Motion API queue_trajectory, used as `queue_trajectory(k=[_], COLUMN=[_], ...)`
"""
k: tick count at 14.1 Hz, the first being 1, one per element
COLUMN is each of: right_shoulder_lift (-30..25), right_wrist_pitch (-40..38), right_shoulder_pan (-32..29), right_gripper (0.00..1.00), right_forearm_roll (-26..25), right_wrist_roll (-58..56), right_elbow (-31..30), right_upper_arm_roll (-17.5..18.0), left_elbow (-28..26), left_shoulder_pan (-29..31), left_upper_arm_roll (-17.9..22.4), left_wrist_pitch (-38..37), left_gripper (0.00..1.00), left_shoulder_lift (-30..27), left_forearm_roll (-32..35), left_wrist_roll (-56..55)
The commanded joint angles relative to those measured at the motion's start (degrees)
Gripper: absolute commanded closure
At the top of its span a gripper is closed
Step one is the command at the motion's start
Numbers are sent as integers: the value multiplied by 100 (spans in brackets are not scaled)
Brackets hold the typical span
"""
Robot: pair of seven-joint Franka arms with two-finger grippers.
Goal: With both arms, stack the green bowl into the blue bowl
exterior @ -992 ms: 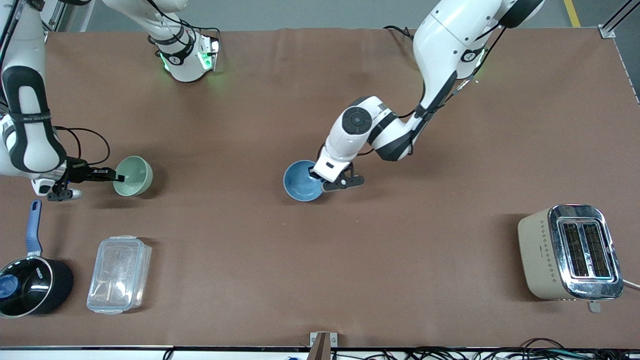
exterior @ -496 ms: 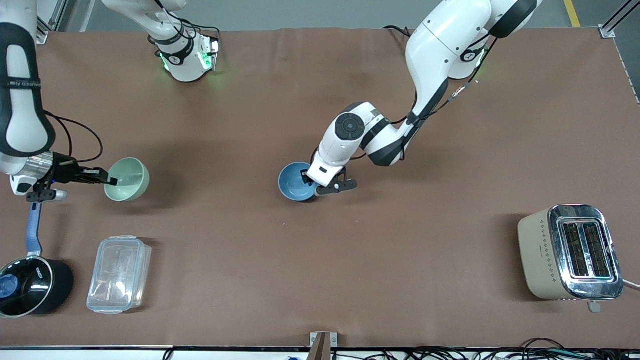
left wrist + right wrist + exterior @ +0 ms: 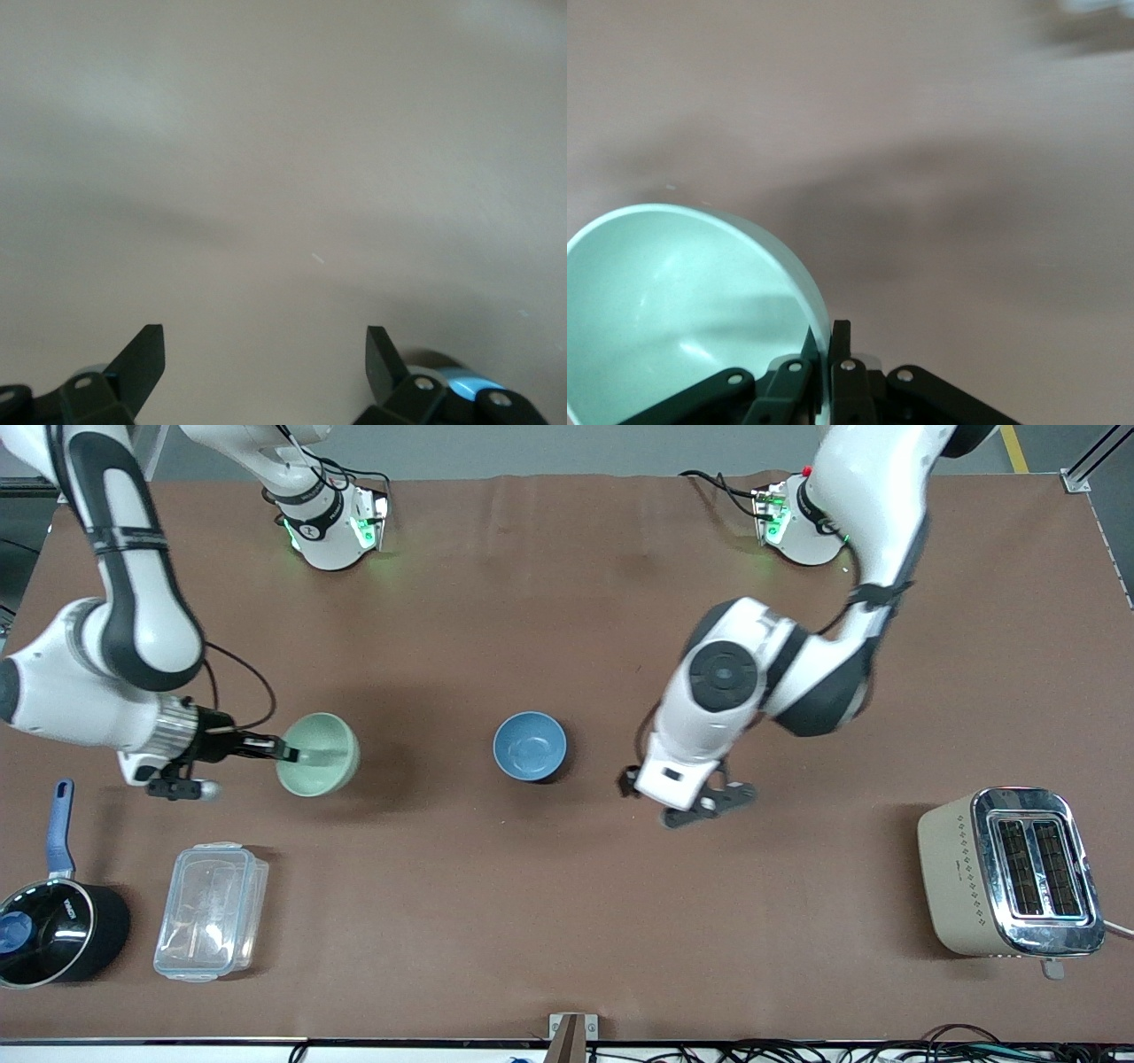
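Down at the front edge of the table, toward the right arm's end, sits a black saucepan (image 3: 55,933) with a blue handle and white lettering on its rim too small to read, and just beside it a clear plastic container (image 3: 211,911). Toward the left arm's end stands a beige toaster (image 3: 1010,872), its two slots facing up.

Farther from the front camera, the right gripper (image 3: 285,752) has its jaws pinched nearly together on the rim of the green bowl (image 3: 319,753), one finger inside, one outside; the right wrist view (image 3: 822,341) shows the wall clamped between them. The bowl (image 3: 682,310) is tilted, held over the brown table (image 3: 567,921) between the container and the blue bowl (image 3: 530,746).

That blue bowl rests upright on the table near the middle, nothing touching it. Toward the left arm's end of it, well clear, the left gripper (image 3: 687,802) hangs over bare table, jaws spread wide and holding nothing; its wrist view (image 3: 266,354) shows only tabletop between the fingertips (image 3: 142,354).
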Motion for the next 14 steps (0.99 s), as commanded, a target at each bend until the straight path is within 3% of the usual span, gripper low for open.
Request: queue_trajectory(k=[1,3,8,10,14], right_shoulder_lift=[-96,-69,589,748,1046], right_wrist_pitch=[517,851,2414,2496,2916], right_shoulder_pan=[-30,5,233,382,584], right_gripper=[99,99,99,99,98], right_forearm_roll=[-90,-108,-108,-108,-108], right_wrist_roll=[1040,1341,1720,1720,1720], right_elbow=[-89,-168,-502,-502,-502], right_upper_arm_roll=[931,1319,2128,2147,2156], left_elbow=[-68,-68,-112,-252,-1051], left_shoulder_pan=[593,1015,1921,2037,1729], left_upper_arm_roll=[-20,-20,-99,-38,717], left_wrist_pitch=[-359,-693,-1651,-1959,-1934], left_gripper=[0,0,0,0,0], left_shoulder_lift=[-570,-939,-1810,-2117,-2916], left_forearm_roll=[253,262,-114,-326,-792], left_wrist_roll=[993,1373,3129,3615,4011])
